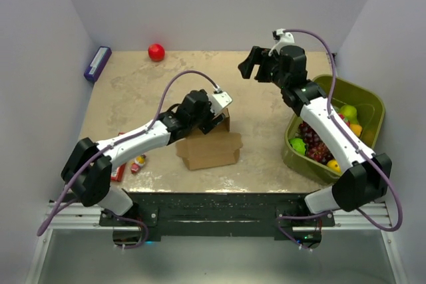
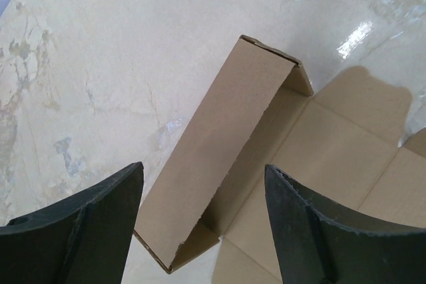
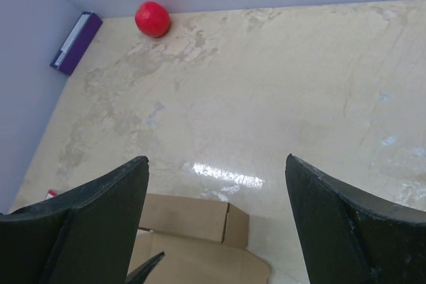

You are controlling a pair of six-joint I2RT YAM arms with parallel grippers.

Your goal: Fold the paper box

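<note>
The paper box point(image 1: 212, 149) is brown cardboard lying mid-table, mostly flat. In the left wrist view its long side wall point(image 2: 219, 151) stands folded up, with the flat panels point(image 2: 339, 157) spread out to the right. My left gripper point(image 1: 214, 124) hovers over the box's far edge. Its jaws point(image 2: 203, 187) are open, with that raised wall still below them and not touching either. My right gripper point(image 1: 247, 66) is held high over the far side of the table, open and empty point(image 3: 216, 171). The box point(image 3: 193, 221) shows low in the right wrist view.
A green bin point(image 1: 373, 101) of fruit stands at the right edge. A red ball point(image 1: 156, 52) and a purple box point(image 1: 97, 63) lie at the far left by the walls. A red pack point(image 1: 118, 172) and a small toy point(image 1: 139, 162) sit beside my left arm.
</note>
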